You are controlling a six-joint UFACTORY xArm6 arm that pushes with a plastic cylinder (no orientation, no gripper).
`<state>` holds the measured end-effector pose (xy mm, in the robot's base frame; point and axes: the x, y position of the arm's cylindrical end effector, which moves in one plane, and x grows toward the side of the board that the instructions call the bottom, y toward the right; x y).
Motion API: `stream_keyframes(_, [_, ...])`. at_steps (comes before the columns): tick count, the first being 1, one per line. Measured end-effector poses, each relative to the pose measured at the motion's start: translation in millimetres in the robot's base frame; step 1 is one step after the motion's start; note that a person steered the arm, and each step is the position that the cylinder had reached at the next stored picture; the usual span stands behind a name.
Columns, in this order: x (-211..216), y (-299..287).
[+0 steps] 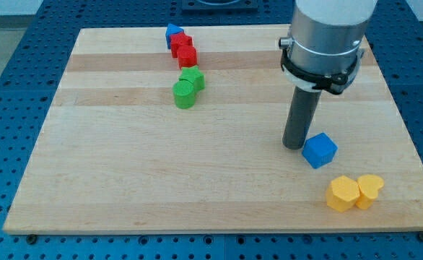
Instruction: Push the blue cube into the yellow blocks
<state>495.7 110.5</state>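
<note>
- My tip (295,146) rests on the wooden board (125,188), touching or just beside the blue cube (319,150) on the cube's left in the view (a plain rod, nothing gripped).
- The blue cube lies toward the view's lower right, near the two yellow blocks (354,192), which sit below and right of it, apart.

A pale wooden worktop (125,173) with lengthwise grain stripes sits on a blue surface (9,43) dotted with holes. A silver-grey arm (327,32) ends in a dark rod; my tip (294,146) is dark grey. The cube (319,150) is bright blue. Two blocks (354,192) are yellow. Two more (188,87) are green, two (184,50) red, and one small block (172,32) blue.
</note>
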Motion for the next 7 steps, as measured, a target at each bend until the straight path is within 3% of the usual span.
stream_keyframes(2, [2.7,40.9])
stream_keyframes(7, [16.0,73.4])
